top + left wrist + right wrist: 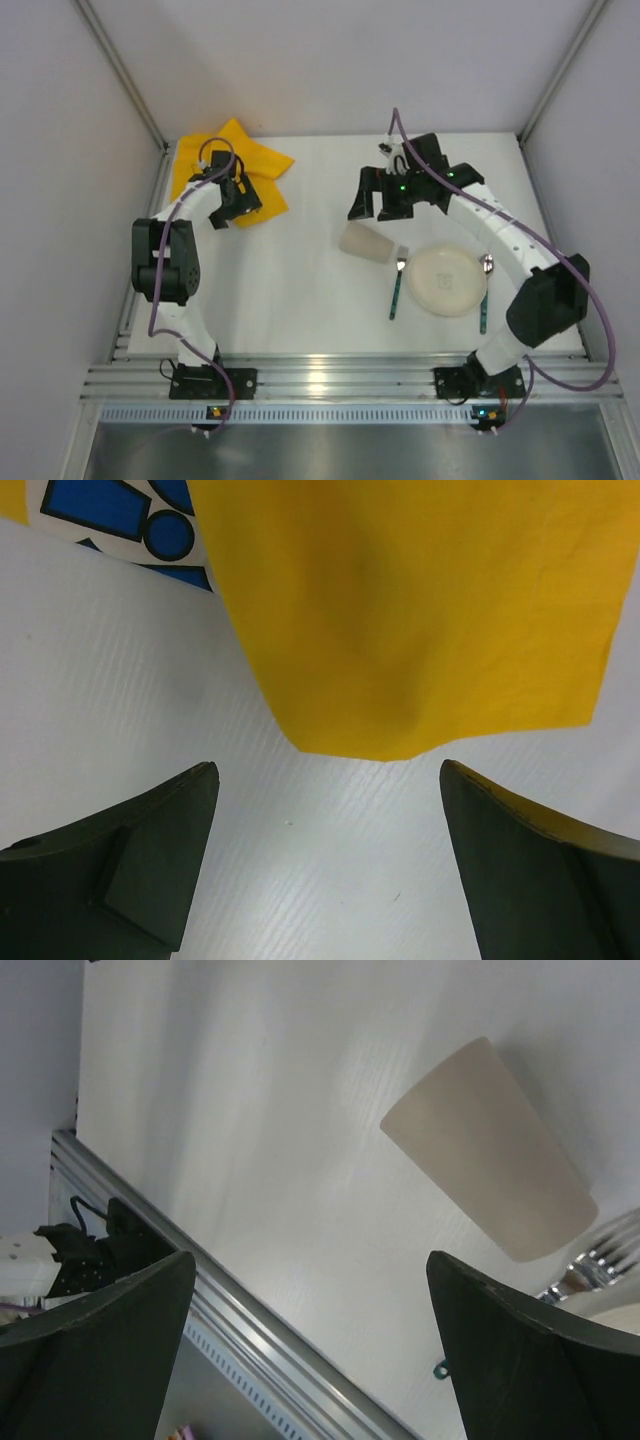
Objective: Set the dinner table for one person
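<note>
Left fingers (150, 865), released and empty, hover at the edge of the yellow cloth (420, 610), ten o'clock on the bench (300, 290); right fingers (520, 1350), likewise released, near the sideways-lying cup (490, 1150).

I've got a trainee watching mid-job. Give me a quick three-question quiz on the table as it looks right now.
1. True or false: the cup stands upright.
2. In the top view, which lies right of the plate? A) knife B) spoon C) bowl
3. What is the left end effector poised over?
Key: 1 false, it lies on its side. 2 B. 3 the edge of the yellow cloth.
</note>
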`<state>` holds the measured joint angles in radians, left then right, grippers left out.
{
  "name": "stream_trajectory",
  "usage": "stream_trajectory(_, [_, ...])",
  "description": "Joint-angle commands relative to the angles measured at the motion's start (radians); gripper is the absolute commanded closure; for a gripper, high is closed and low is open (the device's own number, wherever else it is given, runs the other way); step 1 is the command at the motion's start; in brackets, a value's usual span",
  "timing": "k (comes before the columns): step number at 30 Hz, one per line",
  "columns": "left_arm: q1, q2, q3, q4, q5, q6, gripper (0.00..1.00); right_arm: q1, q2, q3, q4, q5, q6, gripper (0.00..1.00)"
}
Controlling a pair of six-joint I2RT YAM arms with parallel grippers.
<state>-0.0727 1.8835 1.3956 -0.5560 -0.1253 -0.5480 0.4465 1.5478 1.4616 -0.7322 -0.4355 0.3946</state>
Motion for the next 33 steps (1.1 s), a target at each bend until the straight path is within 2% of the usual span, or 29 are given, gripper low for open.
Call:
stream_trajectory(1, [0.002,0.021,0.052,-0.028,-0.037,0.008,0.03,0.083,0.150,0.109,0.048,-0.057,0.021,0.00])
stream_trajectory(3, [0.002,0.042,0.065,-0.031,-0.020,0.010,0.03,0.141,0.261,0.175,-0.020,-0.022,-0.003,0.00])
stream_trajectory(5, [0.002,0.065,0.071,-0.041,-0.014,0.011,0.04,0.184,0.348,0.313,-0.114,0.055,-0.025,0.00])
stream_trajectory(6, [0.002,0.068,0.071,-0.044,-0.008,0.010,0.05,0.193,0.438,0.418,-0.230,0.158,-0.039,0.00])
stream_trajectory(9, [0.004,0.071,0.062,-0.039,0.004,0.017,0.07,0.215,0.572,0.534,-0.414,0.346,-0.051,0.00])
stream_trajectory(12, [0.004,0.066,0.048,-0.035,0.007,0.023,0.07,0.230,0.620,0.597,-0.502,0.502,-0.068,0.00])
stream_trajectory(15, [0.005,0.055,0.031,-0.024,0.012,0.023,0.08,0.238,0.614,0.602,-0.558,0.579,-0.069,0.01])
stream_trajectory(19, [0.005,0.048,-0.007,0.007,0.030,0.011,0.09,0.256,0.586,0.573,-0.607,0.598,-0.074,0.03])
stream_trajectory(25, [0.005,0.051,-0.055,0.036,0.050,-0.006,0.11,0.340,0.546,0.508,-0.613,0.524,-0.073,0.07])
stream_trajectory(28, [0.005,0.045,-0.067,0.041,0.055,-0.012,0.11,0.383,0.551,0.493,-0.635,0.492,-0.074,0.19])
stream_trajectory(29, [0.005,0.042,-0.070,0.042,0.056,-0.012,0.11,0.389,0.551,0.481,-0.639,0.488,-0.073,0.34])
stream_trajectory(30, [0.005,0.040,-0.075,0.042,0.056,-0.012,0.12,0.391,0.542,0.444,-0.645,0.478,-0.073,0.42])
stream_trajectory(32, [0.005,0.028,-0.078,0.041,0.058,-0.010,0.12,0.390,0.525,0.396,-0.641,0.465,-0.076,0.55])
stream_trajectory(33, [0.005,0.025,-0.082,0.039,0.055,-0.010,0.12,0.390,0.502,0.344,-0.638,0.449,-0.077,0.56])
